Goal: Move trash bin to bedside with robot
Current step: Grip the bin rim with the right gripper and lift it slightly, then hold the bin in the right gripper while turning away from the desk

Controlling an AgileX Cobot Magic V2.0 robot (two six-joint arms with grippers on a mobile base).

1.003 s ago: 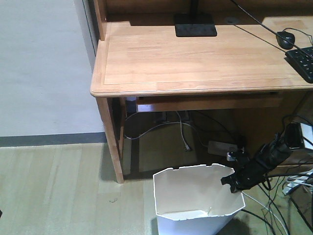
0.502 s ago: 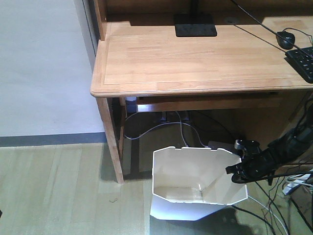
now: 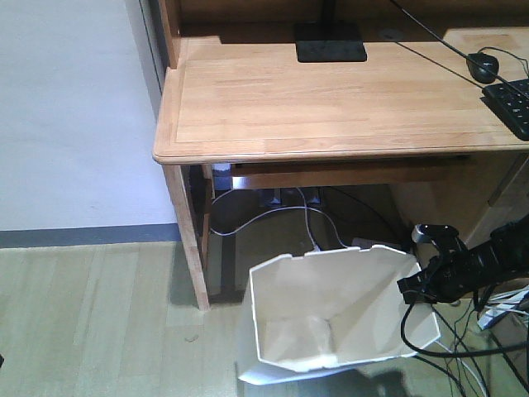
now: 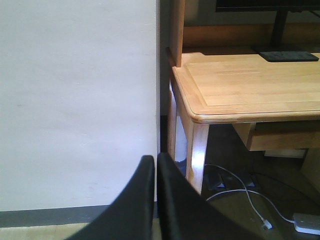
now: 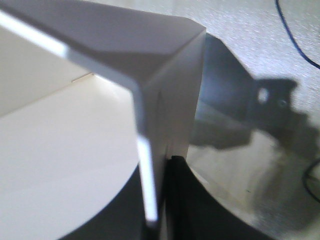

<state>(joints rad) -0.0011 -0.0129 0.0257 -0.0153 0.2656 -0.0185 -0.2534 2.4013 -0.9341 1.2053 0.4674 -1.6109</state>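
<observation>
White bin, tilted, is clamped at its 3 o'clock rim by the right hand; slow dragging is advised.

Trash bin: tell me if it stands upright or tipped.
Tipped. The trash bin leans, mouth tilted toward the front camera, showing its inner floor; the right gripper clamps its rim.

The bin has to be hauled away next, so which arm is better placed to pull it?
Right. The right gripper clamps the rim of the trash bin, wall between its fingers. The left gripper is shut on nothing, facing the desk corner.
</observation>
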